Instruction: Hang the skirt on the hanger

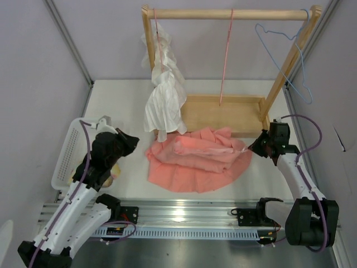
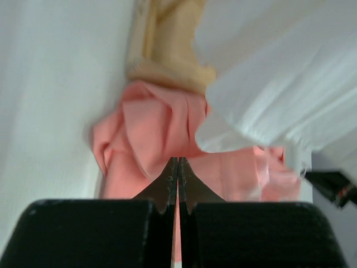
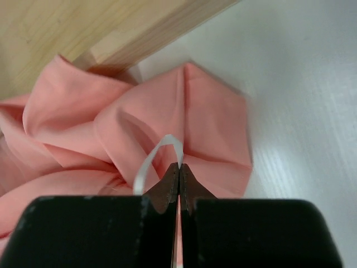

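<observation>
Before rack (image 1: 223, 114), skirt (image 1: 195, 162) sprawls, long axis left-right — right tool (image 1: 251, 148) pinches it; left tool (image 1: 134, 139) closed.

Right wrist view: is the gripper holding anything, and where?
The right gripper looks shut on the skirt, pinching its white ribbon loop at the fabric's edge.

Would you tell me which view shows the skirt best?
Top external: nearly the whole skirt lies heaped before the wooden rack. Left wrist shows a blurred folded part under the white garment; right wrist a bunched part with a white loop.
</observation>
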You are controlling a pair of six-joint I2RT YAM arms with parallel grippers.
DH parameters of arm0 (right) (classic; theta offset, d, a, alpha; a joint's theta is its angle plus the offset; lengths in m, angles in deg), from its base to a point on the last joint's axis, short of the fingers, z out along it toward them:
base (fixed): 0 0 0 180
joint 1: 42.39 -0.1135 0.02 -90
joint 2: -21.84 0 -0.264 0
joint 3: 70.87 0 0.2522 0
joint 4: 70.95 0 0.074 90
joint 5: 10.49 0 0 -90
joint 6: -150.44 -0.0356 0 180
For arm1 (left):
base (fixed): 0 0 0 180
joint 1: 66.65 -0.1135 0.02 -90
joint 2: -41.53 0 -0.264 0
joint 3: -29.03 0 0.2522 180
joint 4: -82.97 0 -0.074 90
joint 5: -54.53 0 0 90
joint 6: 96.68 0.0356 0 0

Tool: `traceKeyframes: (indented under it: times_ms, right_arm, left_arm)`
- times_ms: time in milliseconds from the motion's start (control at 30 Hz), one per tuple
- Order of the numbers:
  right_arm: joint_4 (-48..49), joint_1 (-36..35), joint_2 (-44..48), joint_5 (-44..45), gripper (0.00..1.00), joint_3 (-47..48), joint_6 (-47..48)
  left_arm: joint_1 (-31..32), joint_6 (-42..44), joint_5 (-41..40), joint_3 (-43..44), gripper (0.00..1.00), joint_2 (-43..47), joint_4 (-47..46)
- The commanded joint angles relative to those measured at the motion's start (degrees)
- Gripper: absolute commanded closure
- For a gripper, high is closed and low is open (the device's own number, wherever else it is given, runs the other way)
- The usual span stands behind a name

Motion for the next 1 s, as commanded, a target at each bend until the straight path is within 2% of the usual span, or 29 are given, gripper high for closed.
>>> traceKeyframes:
  times_ms: [0,167,267,367,433,467,533,567,600,667,700,733,800,833,967]
  right_arm:
    - [-1.8,2.9,2.4,2.9,1.0,7.3,2.2]
    - [-7.0,4.0,3.6,2.3,1.0,17.6,1.3]
    - [-7.7,4.4,2.1,-1.6,1.0,23.3,-0.1]
    - [-8.4,2.3,1.1,-1.3,1.0,25.5,-0.8]
    - [-8.1,0.3,2.1,-0.2,1.0,23.1,-0.9]
    - [-7.8,-0.1,2.6,-0.2,1.0,21.9,-1.3]
    - [-6.6,-1.5,3.7,-0.2,1.0,19.1,-1.7]
    - [-6.3,-2.8,5.3,0.2,1.0,16.2,-2.4]
    - [-6.1,-4.4,6.2,1.1,1.0,14.7,-2.7]
    - [-5.6,-9.8,7.8,4.8,1.0,12.4,-3.5]
    - [-5.6,-11.5,9.1,5.9,1.0,10.7,-4.6]
    - [-6.1,-14.7,9.6,7.3,1.0,10.1,-5.0]
    - [-6.0,-16.7,10.7,10.1,1.0,8.9,-5.9]
    - [-6.3,-18.0,10.8,10.7,1.0,8.7,-6.1]
    - [-6.4,-19.1,10.8,12.5,1.0,8.1,-6.2]
  left_arm:
    - [-5.7,3.0,-2.0,7.2,1.0,0.5,2.2]
    - [-5.9,5.1,-1.5,19.2,1.0,-2.2,4.1]
    - [-6.1,5.3,3.0,22.2,1.0,-4.6,3.9]
    - [-5.6,4.5,10.4,18.7,1.0,-4.3,-1.5]
    - [-3.8,4.3,15.1,11.5,1.0,-3.4,-4.7]
    - [-1.0,4.1,18.8,9.4,1.0,-2.1,-10.0]
    - [4.0,3.4,18.2,1.4,0.98,-0.6,-14.7]
    - [10.6,3.9,16.1,-0.1,0.96,-0.3,-17.0]
    - [13.7,4.4,12.0,-1.6,0.94,-1.0,-17.2]
    - [22.2,5.8,8.0,-2.3,0.89,-2.7,-19.0]
    - [24.6,6.2,6.5,-2.4,0.87,-4.6,-19.9]
    - [26.8,6.4,2.0,-2.2,0.83,-6.0,-20.4]
    - [31.5,7.6,-0.5,0.1,0.78,-9.4,-21.3]
    - [33.1,8.8,-3.2,0.8,0.72,-13.4,-21.7]
    - [40.9,12.6,-7.9,11.4,0.66,-25.8,-20.7]
